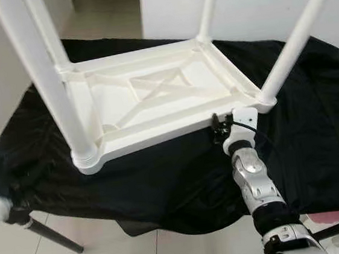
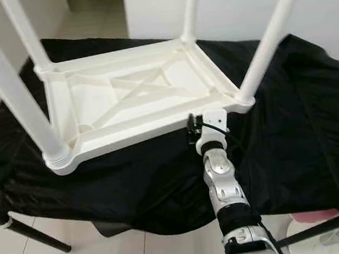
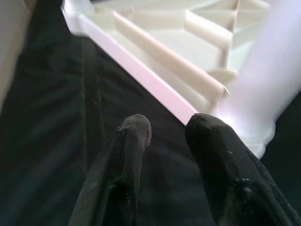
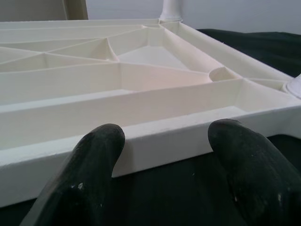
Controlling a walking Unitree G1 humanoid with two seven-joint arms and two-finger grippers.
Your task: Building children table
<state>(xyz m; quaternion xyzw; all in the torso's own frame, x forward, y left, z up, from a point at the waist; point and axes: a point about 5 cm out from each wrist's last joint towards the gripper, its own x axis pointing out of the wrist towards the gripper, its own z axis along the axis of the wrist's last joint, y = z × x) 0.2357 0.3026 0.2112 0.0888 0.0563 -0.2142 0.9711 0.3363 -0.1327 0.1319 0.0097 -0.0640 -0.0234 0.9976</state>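
Silver right arm reaches its right gripper (image 4: 162, 155), fingers spread, to the rim of the upturned white plastic table (image 1: 154, 98). Its ribbed underside faces up on a wrinkled black cloth (image 1: 162, 176). Near one round leg (image 3: 268, 89), the left gripper (image 3: 164, 136) is slightly parted.

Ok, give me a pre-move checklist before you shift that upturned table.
1. Table upside down on the black cloth: ok.
2. Four legs seated in the corners: ok, as far as visible.
3. Right gripper open at the near rim: ok.
4. Right gripper closed on the rim: not ok.
5. Left gripper open near the corner leg: ok.
6. Legs fully tight: cannot tell.
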